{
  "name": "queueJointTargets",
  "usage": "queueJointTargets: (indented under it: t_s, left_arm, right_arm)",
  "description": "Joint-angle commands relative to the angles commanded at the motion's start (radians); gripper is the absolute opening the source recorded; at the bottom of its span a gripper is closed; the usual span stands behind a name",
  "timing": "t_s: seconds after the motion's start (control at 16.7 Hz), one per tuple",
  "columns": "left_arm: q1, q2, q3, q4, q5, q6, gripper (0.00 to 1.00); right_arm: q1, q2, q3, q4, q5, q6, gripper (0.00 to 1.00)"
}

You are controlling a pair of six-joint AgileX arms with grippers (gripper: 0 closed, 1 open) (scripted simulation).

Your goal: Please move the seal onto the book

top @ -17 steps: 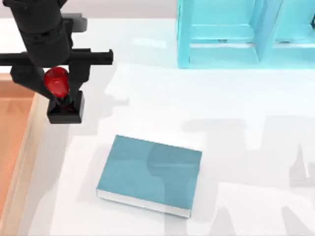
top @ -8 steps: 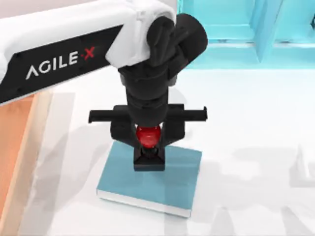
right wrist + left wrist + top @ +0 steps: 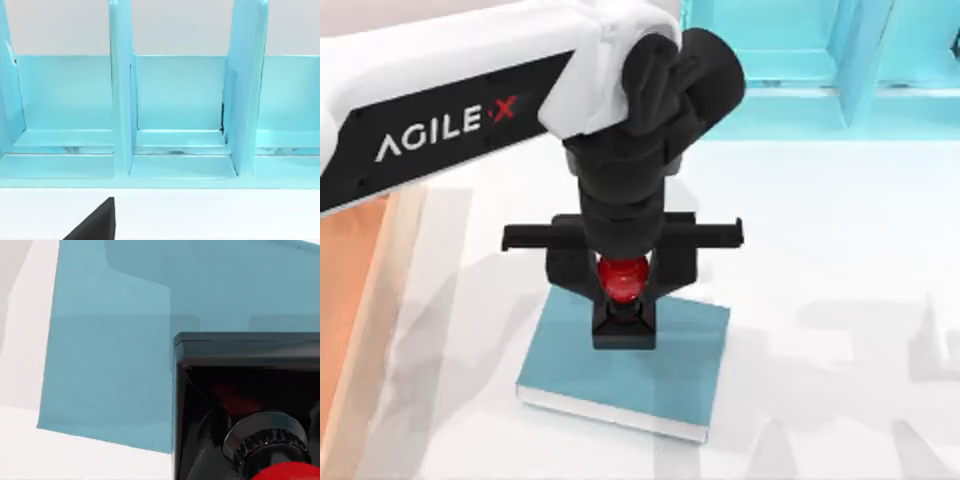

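A: Left tool is clenched on the seal, fingers pinching the red knob, black base hanging under them

B: And the book?

A: Directly beneath, its long axis running roughly along the tool's finger bar

B: Touching?

A: The top view can't settle that; the left wrist view puts the base a little above the cover. Right arm's tool faces the shelf unit; state unclear

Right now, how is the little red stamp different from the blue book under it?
The seal is small, with a shiny red ball knob on a black square base; the book is much bigger, flat and teal with white page edges. The seal stands upright in the left claw, while the book lies flat on the white table. Both have squared corners.
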Motion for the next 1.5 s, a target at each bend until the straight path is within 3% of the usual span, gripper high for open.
queueJointTargets:
  t_s: [0.24, 1.02, 1.5]
  left_arm:
    - [-0.001, 0.000, 0.003, -0.004, 0.000, -0.001, 0.00]
    - [-0.001, 0.000, 0.003, -0.004, 0.000, -0.001, 0.98]
    - [-0.001, 0.000, 0.003, -0.004, 0.000, -0.001, 1.00]
  right_arm:
    - [0.000, 0.000, 0.000, 0.000, 0.000, 0.000, 1.00]
    - [0.000, 0.000, 0.000, 0.000, 0.000, 0.000, 1.00]
    - [0.000, 0.000, 0.000, 0.000, 0.000, 0.000, 1.00]
